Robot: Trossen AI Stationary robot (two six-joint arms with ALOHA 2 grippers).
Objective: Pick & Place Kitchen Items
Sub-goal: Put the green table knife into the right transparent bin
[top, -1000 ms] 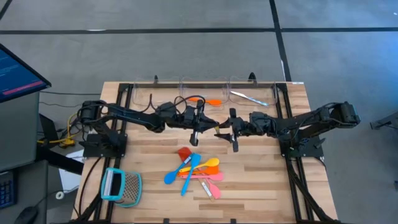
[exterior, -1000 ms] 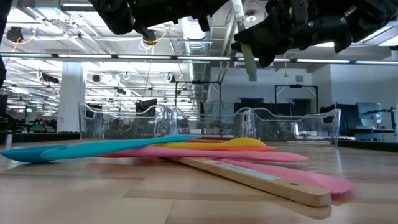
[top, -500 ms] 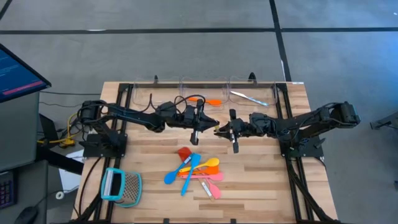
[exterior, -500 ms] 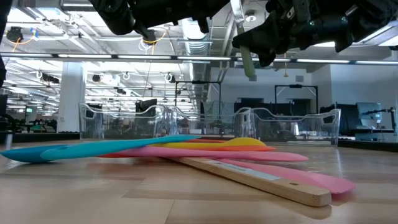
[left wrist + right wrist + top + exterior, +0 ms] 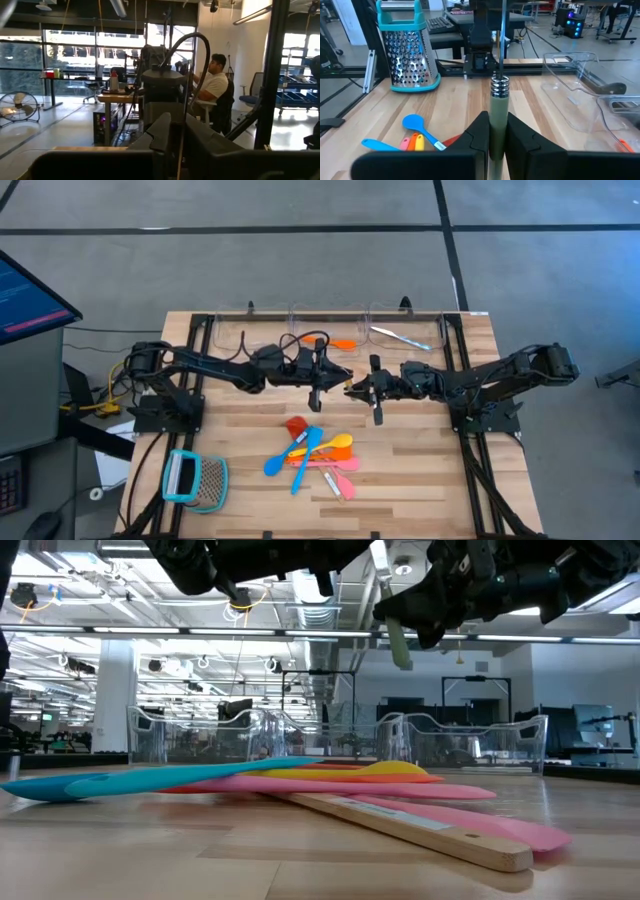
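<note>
A slim utensil with a pale green handle (image 5: 496,115), a metal collar and a thin metal shaft (image 5: 503,40) stands nearly upright above the table's middle, handle down. My right gripper (image 5: 352,389) is shut on the handle. My left gripper (image 5: 338,383) faces it from the left, higher up, slightly open around the shaft (image 5: 181,150). The utensil's upper end is out of view. On the table below lies a pile of kitchen items (image 5: 315,452): blue, orange, yellow and pink spoons and a red-headed spatula. My right gripper pinches the green handle (image 5: 496,125) between its two fingers, just below the metal collar. The fingers come level from the table's right and lie across the handle. The utensil hangs clear of the table, and the handle's lower end (image 5: 400,655) sticks out below the fingers. My left gripper's fingers stand close on either side of the thin shaft (image 5: 181,155); I cannot tell whether they touch it.
Clear plastic bins (image 5: 320,330) line the far edge; one holds an orange utensil (image 5: 340,344), another a silvery piece (image 5: 400,337). A teal-framed metal grater (image 5: 195,480) lies near the front left corner. Bare wood shows to the right of the pile.
My right gripper has shut on the green handle; a second ago its fingers stood apart around it. Both arms have stayed where they were, and the utensil is still upright between them.
</note>
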